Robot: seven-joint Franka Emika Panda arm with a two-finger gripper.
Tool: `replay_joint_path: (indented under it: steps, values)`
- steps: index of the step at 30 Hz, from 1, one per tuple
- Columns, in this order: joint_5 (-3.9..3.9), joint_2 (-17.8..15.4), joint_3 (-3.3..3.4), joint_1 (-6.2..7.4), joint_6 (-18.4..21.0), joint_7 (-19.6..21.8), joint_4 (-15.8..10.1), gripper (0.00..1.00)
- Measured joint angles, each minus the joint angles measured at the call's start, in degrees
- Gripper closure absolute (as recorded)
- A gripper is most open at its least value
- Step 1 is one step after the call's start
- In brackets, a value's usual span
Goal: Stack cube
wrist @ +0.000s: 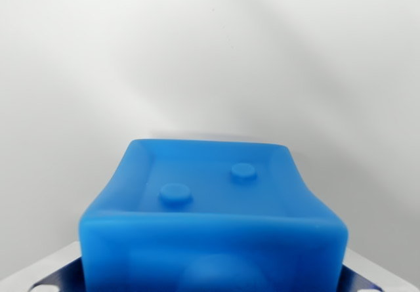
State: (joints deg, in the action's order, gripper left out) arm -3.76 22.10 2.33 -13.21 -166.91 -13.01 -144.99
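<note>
- Clearly, the blue cube [213, 223] dominates the wrist view — it fills the lower half of the frame, centred, with its near edge running across the lower middle.
- Its upper face is dished, with a raised rim and two round studs, one left of centre and one further back to the right; a faint round bulge shows on the near face at the bottom centre.
- At the bottom left and bottom right corners, pale metal-like parts with blue reflections peek out on either side of the cube; these are probably parts of the hand [213, 282], but its fingertips are hidden.
- I cannot tell whether the hand is clenched on the cube or released. The cube sits right between those parts, which suggests a grasp, yet no contact is visible.
- Behind the cube, only a plain white surface fills the upper frame, with soft grey shadows; whether it is the tabletop or a backdrop is unclear.
- No second cube is in view, so the stacking target cannot be located from here.
- Risks, as I judge them: with the cube blocking the camera, alignment over a target would be blind, and an off-centre placement could let the cube tip or slide off.
- The cube looks soft and glossy — a weak squeeze might let it slip, and a hard one might deform it.
</note>
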Motion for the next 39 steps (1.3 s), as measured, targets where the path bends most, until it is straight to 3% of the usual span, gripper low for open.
replay_joint_path:
  steps: [15,27,39]
  values:
    - [0.37,-4.94,0.9,0.74,3.75,0.24,-1.08,1.0]
    - [1.34,-10.32,1.6,1.25,8.16,0.86,-1.95,1.0]
    - [2.52,-16.16,1.81,1.25,13.6,1.74,-2.23,1.0]
